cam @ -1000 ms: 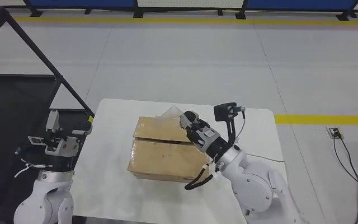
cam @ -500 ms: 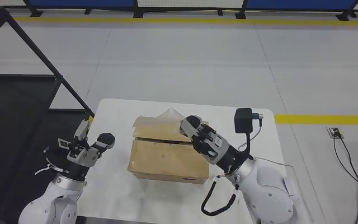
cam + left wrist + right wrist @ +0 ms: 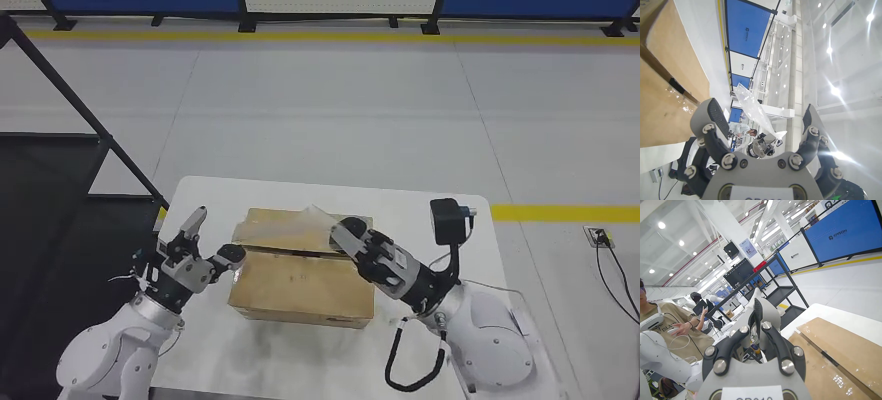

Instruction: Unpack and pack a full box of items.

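Moved since a second ago: left gripper (image 3: 205, 262) has swung in from the 9 o'clock edge of the white surface (image 3: 440, 230) and now sits just beside the box's 9 o'clock end. The right gripper (image 3: 338, 228) has hardly shifted, and the film it holds droops lower.
Box: brown cardboard box (image 3: 300, 280) sits mid-surface with its two top flaps (image 3: 290, 232) lying flat. The left wrist view shows only a thin dark slit between them.
Film: clear plastic film (image 3: 305, 220), crinkled, stretches from the right gripper toward 9 o'clock, above the box. I take it for tape or wrap peeled off, though I can't be sure.
Right gripper: over the box top near its 2 o'clock corner, fingers pressed together. Seen from the left wrist, they pinch the end of the film.
Left gripper: fingers spread wide, nothing between them, not touching the box.
Done so far: the film lifted clear of the box.
Left to do: by my reckoning nearly everything, namely flaps opened, items taken out, then all packed back. No item is out on the surface yet.
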Robot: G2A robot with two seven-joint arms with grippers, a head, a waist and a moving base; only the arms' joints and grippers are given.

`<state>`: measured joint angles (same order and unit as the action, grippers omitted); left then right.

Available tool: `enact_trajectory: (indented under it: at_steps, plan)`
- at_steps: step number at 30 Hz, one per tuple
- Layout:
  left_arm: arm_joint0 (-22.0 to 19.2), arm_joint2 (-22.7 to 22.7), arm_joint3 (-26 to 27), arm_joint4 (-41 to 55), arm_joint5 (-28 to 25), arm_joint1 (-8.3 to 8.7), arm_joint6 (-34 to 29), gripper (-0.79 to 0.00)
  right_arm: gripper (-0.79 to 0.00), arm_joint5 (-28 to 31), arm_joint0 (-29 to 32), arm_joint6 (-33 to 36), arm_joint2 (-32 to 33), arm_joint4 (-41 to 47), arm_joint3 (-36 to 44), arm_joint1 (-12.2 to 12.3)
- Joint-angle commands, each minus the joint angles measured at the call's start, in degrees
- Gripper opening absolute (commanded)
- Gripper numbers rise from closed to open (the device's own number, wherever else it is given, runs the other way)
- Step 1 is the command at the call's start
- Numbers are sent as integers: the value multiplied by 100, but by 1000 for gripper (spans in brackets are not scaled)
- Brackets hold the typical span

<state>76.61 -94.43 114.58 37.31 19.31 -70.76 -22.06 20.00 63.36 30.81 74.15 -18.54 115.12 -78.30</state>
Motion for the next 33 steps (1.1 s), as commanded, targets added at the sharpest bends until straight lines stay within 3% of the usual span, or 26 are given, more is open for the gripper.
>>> enact_trajectory:
  at_steps: [1, 5, 9, 11, 18, 19, 20, 21, 33]
  plan:
    - [-51, 99, -28, -103, 50, 6, 7, -345, -785, 19, 5, -27, 3, -5, -14, 9]
    - [-106, 246, -94, -232, 32, 13, 39, -480, -785, 24, 17, -59, -1, -12, -20, 26]
    - [-116, 307, -119, -278, -10, 19, 71, -745, -785, 34, 35, -81, 2, -14, -31, 45]
    - [-117, 320, -117, -288, -43, 20, 108, -785, -785, 25, 27, -76, 6, 26, -50, 54]
    - [-115, 295, -98, -364, -305, 25, 277, -785, -785, 28, -20, 2, 10, 126, -183, 87]
    - [-116, 276, -86, -363, -352, 25, 319, -785, -625, -3, -30, 38, 14, 113, -201, 93]
    - [-116, 259, -76, -335, -385, 23, 365, -785, -249, -18, -41, 47, 17, 115, -209, 98]
    - [-120, 238, -63, -305, -407, 22, 407, -785, 0, -36, -48, 58, 22, 113, -229, 103]
    - [-333, 7, -35, -256, -389, 37, 799, -785, 0, -151, -69, 140, 138, 31, -373, 175]
